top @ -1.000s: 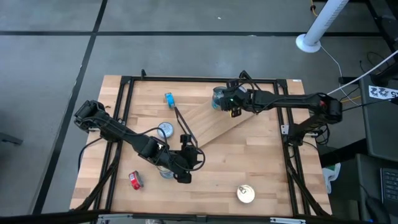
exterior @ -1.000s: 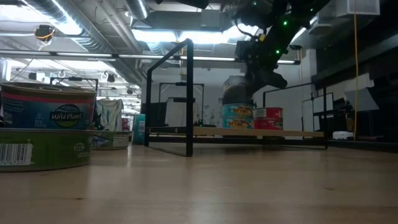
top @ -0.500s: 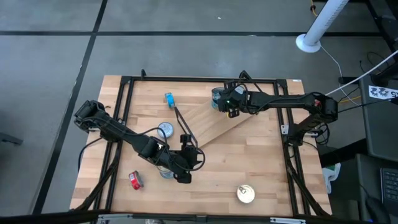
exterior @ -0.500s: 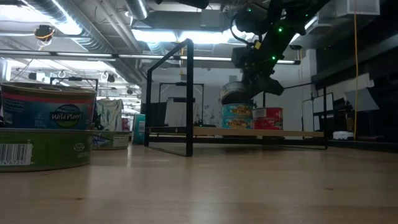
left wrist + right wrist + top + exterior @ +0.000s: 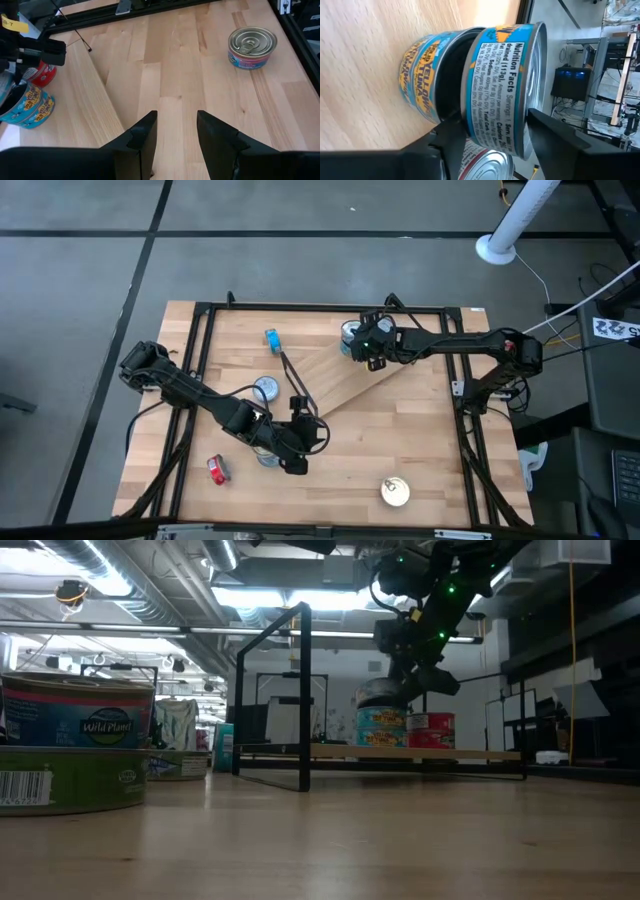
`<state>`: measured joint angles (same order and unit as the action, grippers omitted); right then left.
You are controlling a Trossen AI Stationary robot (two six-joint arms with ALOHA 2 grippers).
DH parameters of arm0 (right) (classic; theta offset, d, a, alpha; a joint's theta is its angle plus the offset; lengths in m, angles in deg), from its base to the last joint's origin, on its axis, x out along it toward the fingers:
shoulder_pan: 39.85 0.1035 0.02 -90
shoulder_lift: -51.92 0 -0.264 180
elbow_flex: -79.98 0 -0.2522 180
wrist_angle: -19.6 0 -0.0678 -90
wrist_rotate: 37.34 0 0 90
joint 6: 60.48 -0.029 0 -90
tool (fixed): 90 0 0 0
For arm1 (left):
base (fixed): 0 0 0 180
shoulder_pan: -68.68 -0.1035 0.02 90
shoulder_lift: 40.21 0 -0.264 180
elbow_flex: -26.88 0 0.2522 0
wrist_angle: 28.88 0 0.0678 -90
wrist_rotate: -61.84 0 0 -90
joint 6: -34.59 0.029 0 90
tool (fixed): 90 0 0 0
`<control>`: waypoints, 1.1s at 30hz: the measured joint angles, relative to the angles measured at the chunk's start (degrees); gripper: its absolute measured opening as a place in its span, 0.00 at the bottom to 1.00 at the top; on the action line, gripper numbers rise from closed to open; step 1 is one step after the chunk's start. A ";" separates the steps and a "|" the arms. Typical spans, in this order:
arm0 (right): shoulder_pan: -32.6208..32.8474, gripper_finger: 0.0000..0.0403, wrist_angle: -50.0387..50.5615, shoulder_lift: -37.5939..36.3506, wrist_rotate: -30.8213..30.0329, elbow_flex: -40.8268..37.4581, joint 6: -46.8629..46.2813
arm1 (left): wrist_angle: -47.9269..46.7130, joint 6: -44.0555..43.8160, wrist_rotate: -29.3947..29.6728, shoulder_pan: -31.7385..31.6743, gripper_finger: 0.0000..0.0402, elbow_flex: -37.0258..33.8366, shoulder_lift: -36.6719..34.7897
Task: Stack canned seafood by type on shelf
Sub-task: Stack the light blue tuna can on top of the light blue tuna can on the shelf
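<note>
- Two blue tins are seen stacked on the shelf in the low view, with a red tin just beside them on the same board.
- A third blue tin is shown between the fingers of the right gripper at the top of that stack; in the right wrist view the fingers stand a little apart from its sides, so whether it is gripped cannot be told.
- The left gripper is held over the tabletop near its front; its fingers are parted with nothing between them.
- Loose tins are left on the tabletop: a silver-lidded tin, a red-sided tin and a light blue tin.
</note>
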<state>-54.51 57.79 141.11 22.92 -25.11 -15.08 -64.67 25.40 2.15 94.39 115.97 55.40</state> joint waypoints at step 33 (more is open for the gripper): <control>0.04 0.51 12.07 -0.04 3.45 5.51 -0.13 | 0.08 0.00 -0.01 0.00 0.33 0.00 0.00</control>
<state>-54.46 69.86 141.06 26.37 -19.60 -15.21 -64.59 25.40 2.14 94.39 115.97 55.40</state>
